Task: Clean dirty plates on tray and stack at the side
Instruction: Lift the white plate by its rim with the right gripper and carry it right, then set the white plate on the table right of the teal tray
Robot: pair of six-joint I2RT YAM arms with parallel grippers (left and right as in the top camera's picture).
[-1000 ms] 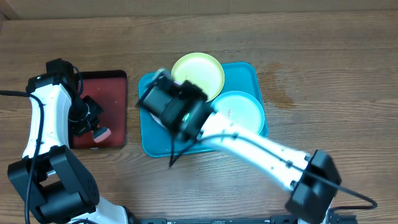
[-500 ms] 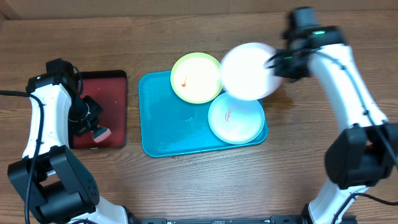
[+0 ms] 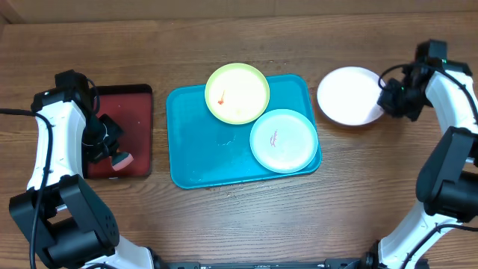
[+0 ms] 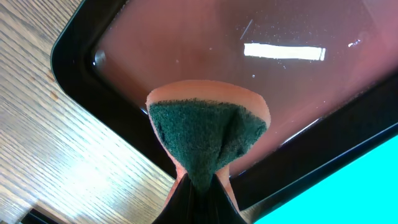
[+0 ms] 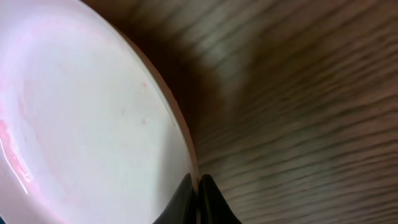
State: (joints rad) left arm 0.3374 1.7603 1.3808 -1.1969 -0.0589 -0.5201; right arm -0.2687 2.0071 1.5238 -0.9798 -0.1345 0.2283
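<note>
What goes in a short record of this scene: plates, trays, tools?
teal tray: holds two plates
yellow-green plate: overhangs tray's far rim, red smear
pale blue plate: tray's right side, red smear
white plate: off the tray, to its right
dark red tray: left of teal tray
left tool: shut on sponge over dark red tray
right tool: shut on white plate's rim

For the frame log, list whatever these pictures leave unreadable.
- white plate: resting or lifted; overhead shows no height, right wrist view is blurred.
- right end effector: cut off by right wrist view's bottom edge.
- pale blue plate: its red smear too small overhead.
</note>
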